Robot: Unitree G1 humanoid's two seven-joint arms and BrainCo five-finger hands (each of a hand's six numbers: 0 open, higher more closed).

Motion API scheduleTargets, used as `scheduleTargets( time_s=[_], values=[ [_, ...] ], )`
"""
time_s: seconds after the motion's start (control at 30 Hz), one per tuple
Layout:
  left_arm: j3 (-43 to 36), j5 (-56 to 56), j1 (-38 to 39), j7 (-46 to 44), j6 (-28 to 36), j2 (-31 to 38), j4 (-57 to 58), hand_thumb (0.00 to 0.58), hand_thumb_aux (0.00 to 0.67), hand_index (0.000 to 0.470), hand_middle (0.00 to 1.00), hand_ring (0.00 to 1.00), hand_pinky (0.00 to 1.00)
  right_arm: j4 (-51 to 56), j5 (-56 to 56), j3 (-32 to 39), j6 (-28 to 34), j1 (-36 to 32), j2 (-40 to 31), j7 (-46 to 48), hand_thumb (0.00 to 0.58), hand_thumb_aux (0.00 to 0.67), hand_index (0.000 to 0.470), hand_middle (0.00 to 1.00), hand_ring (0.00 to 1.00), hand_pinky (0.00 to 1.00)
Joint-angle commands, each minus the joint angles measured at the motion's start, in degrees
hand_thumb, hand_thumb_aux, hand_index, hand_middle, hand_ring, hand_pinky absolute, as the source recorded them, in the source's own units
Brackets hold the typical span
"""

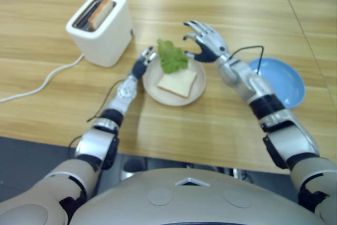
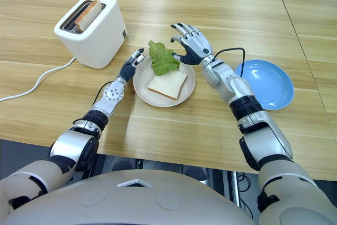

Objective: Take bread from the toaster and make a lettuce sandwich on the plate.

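Right hand: I see my right hand point(image 2: 190, 43) released, fingers spread and holding nothing, hovering at about 1 o'clock off the plate's rim.
Lettuce: the lettuce point(image 2: 162, 59) lies just beside that hand, at its 9 o'clock; I cannot tell whether the fingertips touch the leaf.
Left hand: my left hand point(image 2: 130, 66) is also empty, fingers stretched out, tips at the plate's 10 o'clock edge.
Plate: the plate point(image 2: 141, 84) sits between my two hands.
Bread: one bread slice point(image 2: 167, 84) lies flat on the plate, with the lettuce at its 12 o'clock overlapping the slice's far corner.
Toaster: the toaster point(image 2: 97, 38) stands at 10 o'clock from the plate, near my left hand but apart from it.
Second slice: a second slice point(image 2: 88, 14) stands upright in one slot.
Cord: the cord point(image 2: 37, 84) trails from the toaster toward 8 o'clock.
Blue dish: a blue dish point(image 2: 266, 84) lies at 3 o'clock from the plate, beside my right forearm.
Table: everything rests on the wooden table point(image 2: 210, 125).
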Motion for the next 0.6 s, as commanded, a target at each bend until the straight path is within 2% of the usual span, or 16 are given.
scheduleTargets(
  time_s=[0.03,0.13,0.23,0.4,0.6],
  values=[
    [0.7,5.3,2.4,8.0,-0.5,4.6,-11.1,0.000,0.000,0.000,0.00,0.00,0.00,-2.5,2.7,-2.5,0.4,3.1,-0.8,-0.2,0.000,0.000,0.000,0.00,0.00,0.00],
    [0.7,14.0,4.6,15.5,5.0,9.4,-21.7,0.000,0.000,0.000,0.00,0.00,0.00,-4.0,3.2,-3.7,0.8,5.3,-1.1,-0.6,0.000,0.000,0.000,0.00,0.00,0.00],
    [-1.0,19.5,4.9,17.2,10.7,12.5,-24.6,0.000,0.000,0.000,0.00,0.00,0.00,-5.0,2.5,-3.3,1.4,6.9,-1.3,-0.9,0.000,0.000,0.000,0.00,0.00,0.00],
    [-1.5,18.6,5.0,16.7,11.6,12.4,-22.3,0.000,0.000,0.000,0.00,0.00,0.00,-6.5,-1.9,1.0,1.0,9.1,-0.9,-0.5,0.000,0.000,0.000,0.00,0.00,0.00],
    [-3.2,17.9,4.4,16.6,10.8,10.2,-18.0,0.000,0.000,0.000,0.00,0.00,0.00,4.7,-6.7,6.2,0.7,4.9,0.3,-3.0,0.000,0.000,0.000,0.00,0.00,0.00]
  ],
)
